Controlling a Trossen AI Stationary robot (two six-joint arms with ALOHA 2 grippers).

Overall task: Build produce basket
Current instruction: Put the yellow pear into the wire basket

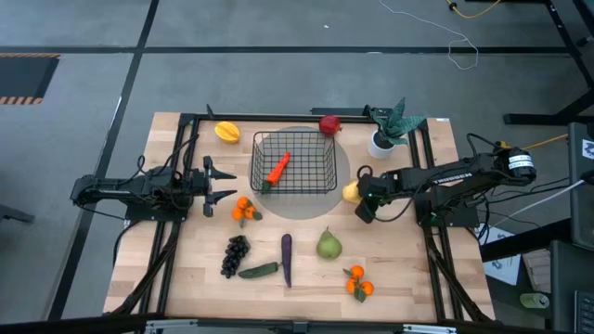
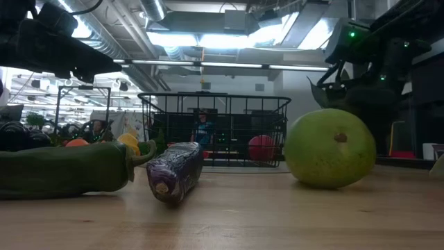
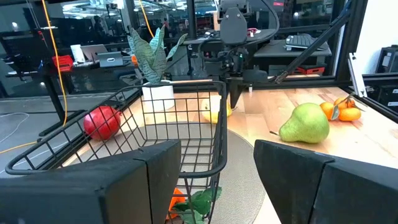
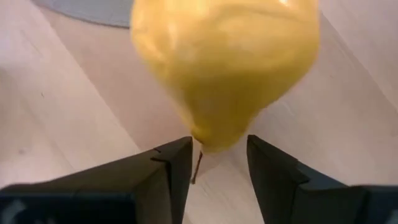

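Note:
The black wire basket stands at the table's middle far side on a grey round mat, with the orange carrot lying in it. My right gripper is open at the basket's right. Its fingers stand on either side of the narrow stem end of a yellow pear, which lies on the table. My left gripper is open and empty at the basket's left, level, facing it. My right gripper comes at the yellow pear's narrow stem end slanting down from the table's right. The end lies between the two fingertips. I cannot tell whether they touch it. The pear rests on the table.
A yellow fruit, a red fruit and a white-potted plant stand along the far edge. Tangerines, grapes, cucumber, eggplant, green pear and more tangerines lie near.

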